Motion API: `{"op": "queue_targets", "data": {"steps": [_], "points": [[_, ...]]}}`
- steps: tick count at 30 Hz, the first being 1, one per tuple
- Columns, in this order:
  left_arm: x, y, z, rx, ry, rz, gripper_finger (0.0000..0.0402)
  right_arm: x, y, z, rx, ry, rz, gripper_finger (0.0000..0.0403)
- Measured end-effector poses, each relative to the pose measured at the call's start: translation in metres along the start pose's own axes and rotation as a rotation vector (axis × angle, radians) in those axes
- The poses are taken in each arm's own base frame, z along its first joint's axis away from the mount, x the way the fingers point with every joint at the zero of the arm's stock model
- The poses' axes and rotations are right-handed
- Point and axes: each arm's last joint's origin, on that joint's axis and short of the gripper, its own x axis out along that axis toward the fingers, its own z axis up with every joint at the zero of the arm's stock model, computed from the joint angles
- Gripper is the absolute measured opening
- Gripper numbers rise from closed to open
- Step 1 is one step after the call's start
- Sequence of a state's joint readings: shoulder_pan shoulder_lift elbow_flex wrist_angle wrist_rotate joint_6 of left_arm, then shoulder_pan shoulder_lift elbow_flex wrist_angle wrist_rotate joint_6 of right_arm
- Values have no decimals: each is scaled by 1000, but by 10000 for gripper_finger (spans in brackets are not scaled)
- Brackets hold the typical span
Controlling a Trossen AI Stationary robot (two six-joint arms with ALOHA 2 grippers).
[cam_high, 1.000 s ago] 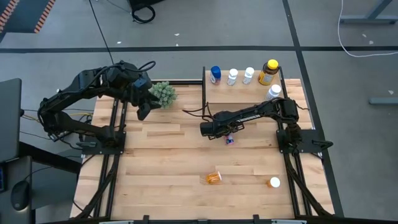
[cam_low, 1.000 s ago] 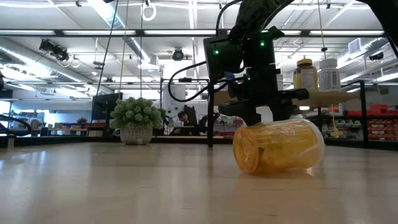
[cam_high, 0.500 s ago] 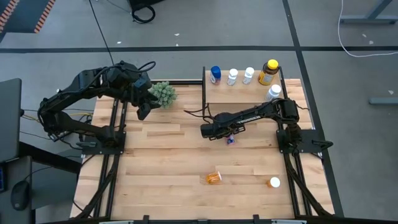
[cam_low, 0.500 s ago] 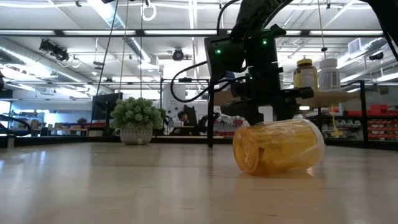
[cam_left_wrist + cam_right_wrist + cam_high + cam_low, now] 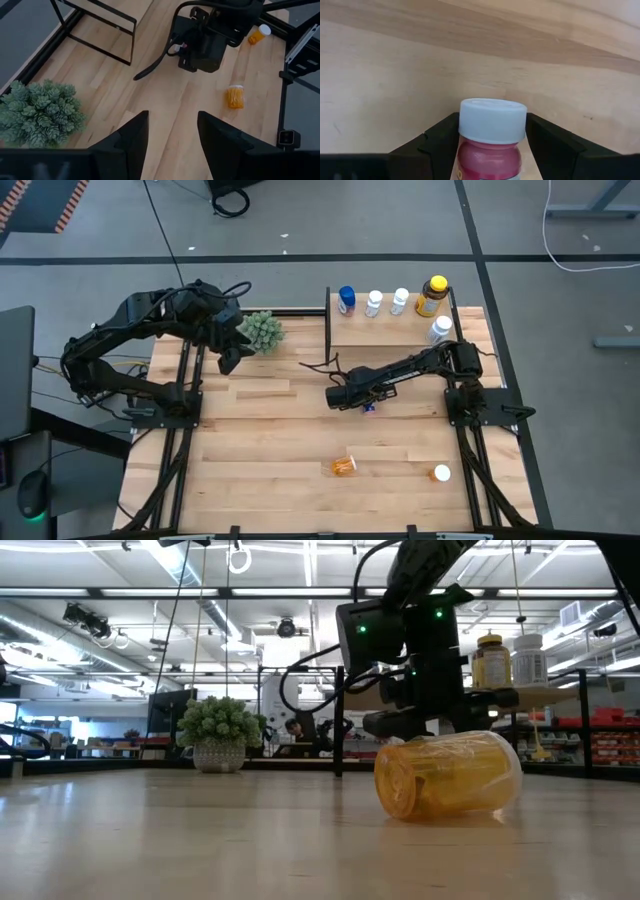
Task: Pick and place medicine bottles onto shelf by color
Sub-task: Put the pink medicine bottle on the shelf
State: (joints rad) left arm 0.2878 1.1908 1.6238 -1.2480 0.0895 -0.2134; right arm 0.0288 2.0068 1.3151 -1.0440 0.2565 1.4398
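A purple-labelled bottle (image 5: 370, 407) with a pale cap (image 5: 492, 120) is on the tabletop in front of the shelf (image 5: 390, 335). My right gripper (image 5: 364, 401) points steeply down over it, open, one finger on each side of the cap. On the shelf stand a blue bottle (image 5: 346, 300), white bottles (image 5: 374, 303) and an amber bottle with a yellow cap (image 5: 432, 296). An orange bottle (image 5: 344, 466) lies on its side near the front, and another (image 5: 440, 473) stands to its right. My left gripper (image 5: 230, 358) waits, raised and open, by the plant. My right gripper's fingers (image 5: 440, 137) come from above and stand close against the two sides of the bottle's cap (image 5: 470, 125). I cannot tell whether they touch it. The bottle stays on the table.
A green spiky plant in a pot (image 5: 262, 330) stands at the far left, beside my left gripper. The shelf's black upright (image 5: 328, 320) rises just left of the blue bottle. Bare wooden tabletop (image 5: 260, 450) lies at the near left.
My right gripper has sunk a little and shifted slightly toward the table's near edge, closer over the purple-labelled bottle. The bottle has stayed where it was.
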Motion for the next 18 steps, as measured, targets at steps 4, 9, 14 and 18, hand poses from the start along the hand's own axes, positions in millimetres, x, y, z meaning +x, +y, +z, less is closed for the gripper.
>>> {"op": "queue_targets", "data": {"steps": [4,9,14,18], "points": [[0,0,0,0,0,-1,174,0,0,0,2,1,1,232],[0,0,0,0,0,0,178,0,1,0,2,0,4,226],[0,0,0,0,2,0,174,0,1,0,2,4,8,212],[0,0,0,0,6,1,173,-1,2,-3,-7,17,13,199]]}}
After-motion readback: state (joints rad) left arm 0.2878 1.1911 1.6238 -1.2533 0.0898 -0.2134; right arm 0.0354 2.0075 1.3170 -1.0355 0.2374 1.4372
